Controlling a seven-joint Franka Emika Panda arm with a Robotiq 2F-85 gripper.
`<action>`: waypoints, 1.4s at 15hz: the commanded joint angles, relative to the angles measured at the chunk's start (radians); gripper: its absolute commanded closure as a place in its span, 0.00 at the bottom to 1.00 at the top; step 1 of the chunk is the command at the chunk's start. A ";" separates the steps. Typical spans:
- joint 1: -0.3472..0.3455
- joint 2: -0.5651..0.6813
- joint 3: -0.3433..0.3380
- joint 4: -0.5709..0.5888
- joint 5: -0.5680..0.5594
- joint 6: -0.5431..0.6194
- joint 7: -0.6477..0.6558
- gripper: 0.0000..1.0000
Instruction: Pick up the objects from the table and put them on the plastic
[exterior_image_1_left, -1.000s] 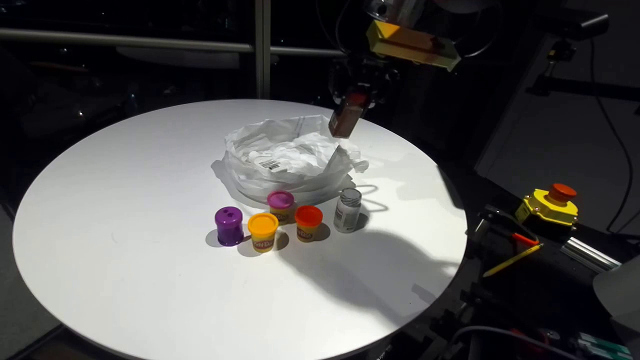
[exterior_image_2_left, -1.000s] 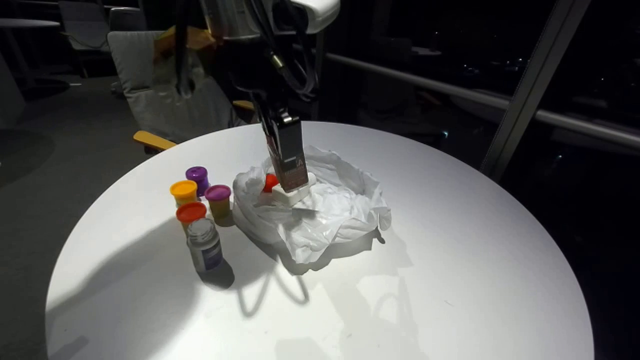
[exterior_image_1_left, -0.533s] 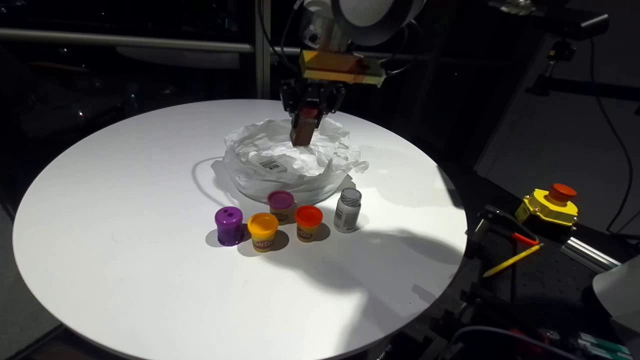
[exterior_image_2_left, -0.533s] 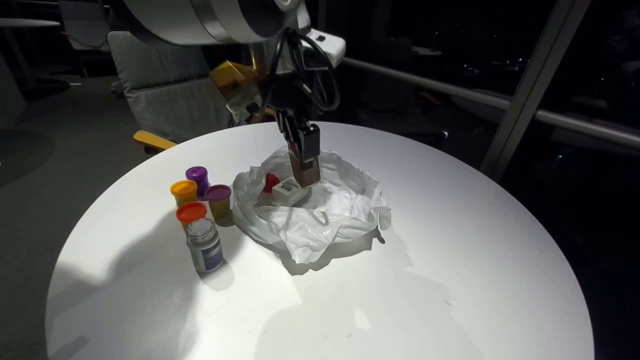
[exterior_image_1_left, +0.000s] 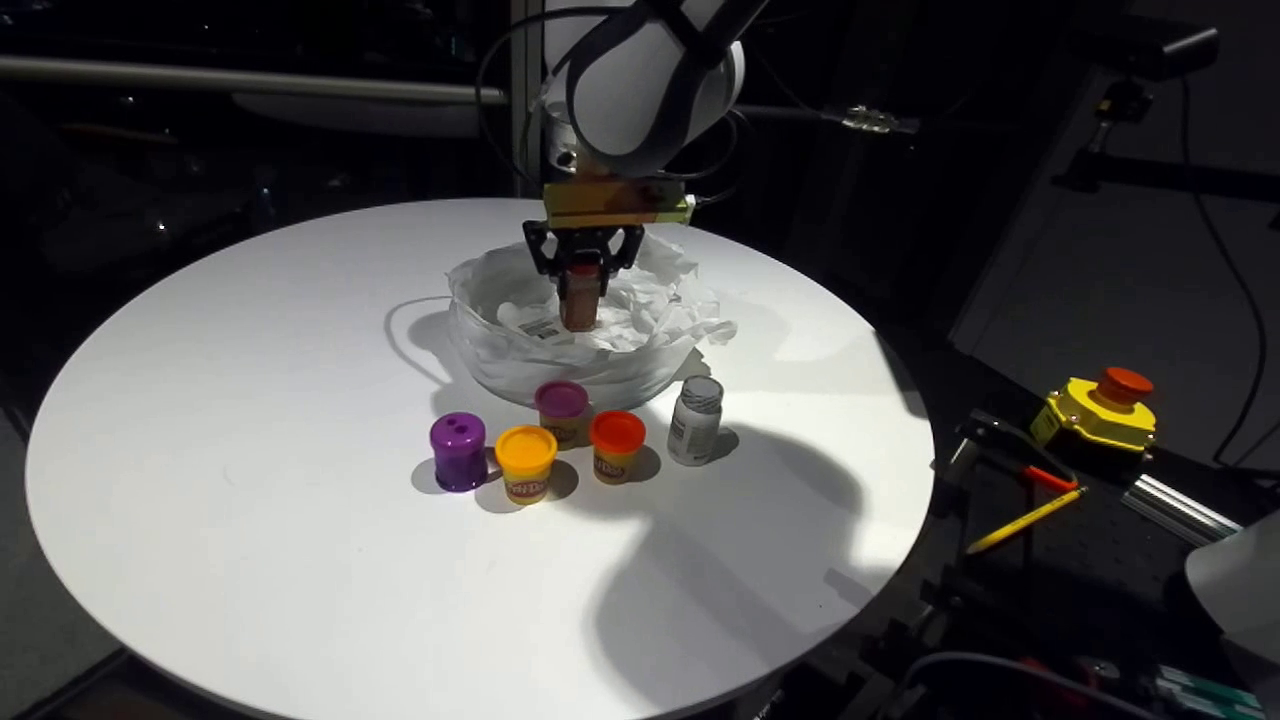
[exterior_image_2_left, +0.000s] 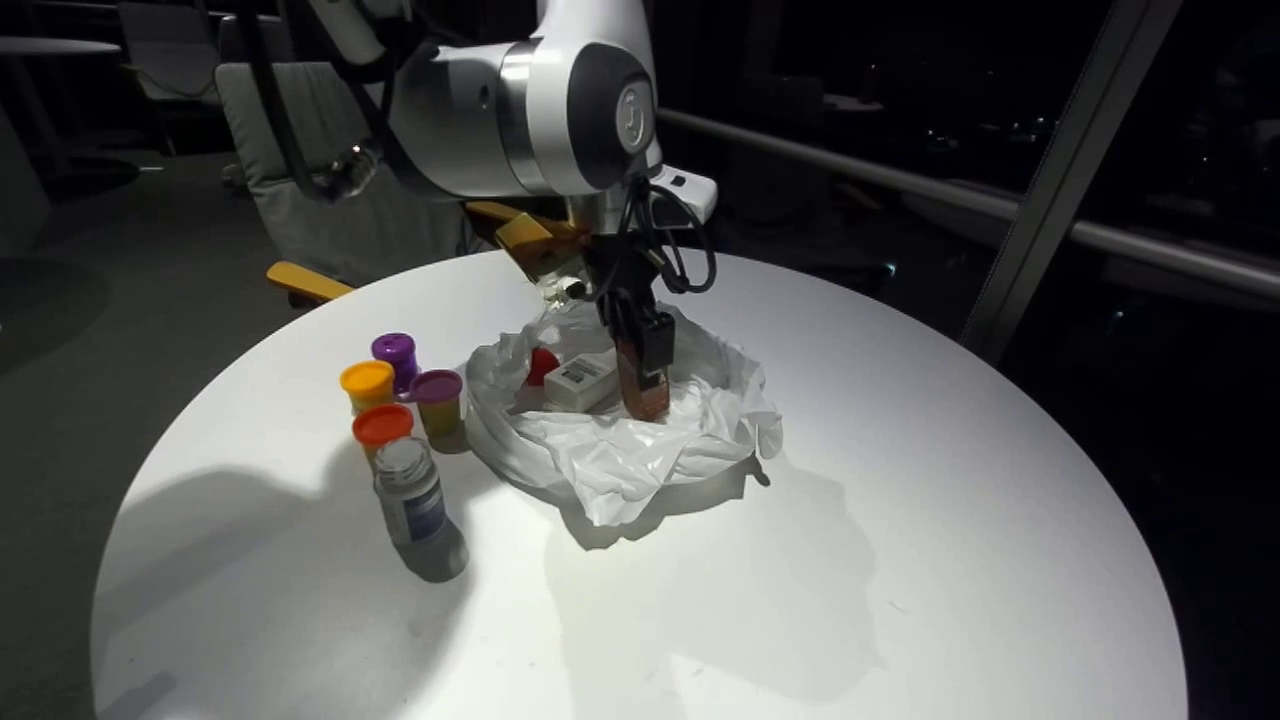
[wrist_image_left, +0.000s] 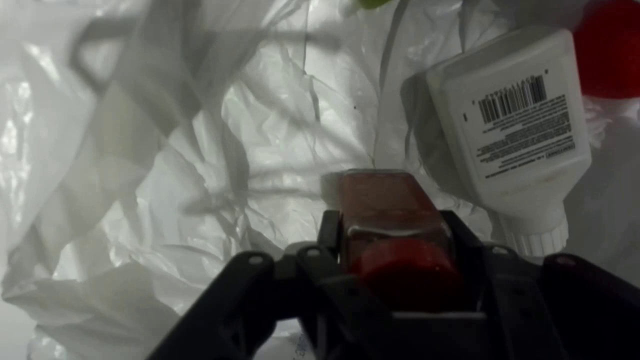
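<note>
Held in the pincer (wrist_image_left: 391, 222), the red bottle (wrist_image_left: 382, 192) hangs low over the white bag (exterior_image_1_left: 560, 378)

In the wrist view the red bottle sits between the fingers (wrist_image_left: 329, 227), pressed from 2 sides, right of centre in the lower half of the frame, its red cap (wrist_image_left: 407, 257) nearest the camera. In both exterior views its lower end shows within the bag's rim; I cannot tell whether it touches the plastic. A white bottle (wrist_image_left: 515, 115) lies in the bag, apart from the held one, at the right of the wrist frame, with a red object (wrist_image_left: 612, 50) in the upper right corner.

0.5 seconds earlier, the held bottle was higher; in an exterior view it has come down and a little left, near upper centre. The 3 tubs (exterior_image_1_left: 527, 465), the purple pot (exterior_image_1_left: 459, 455) and the jar (exterior_image_1_left: 694, 425) stand unmoved on the counter (exterior_image_1_left: 250, 570), below the bag in that frame.
</note>
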 joint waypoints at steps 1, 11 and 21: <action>0.030 -0.015 -0.032 0.035 0.015 -0.024 -0.024 0.19; 0.096 -0.329 -0.060 -0.161 -0.046 -0.140 -0.026 0.00; 0.049 -0.568 0.066 -0.660 -0.028 0.066 -0.136 0.00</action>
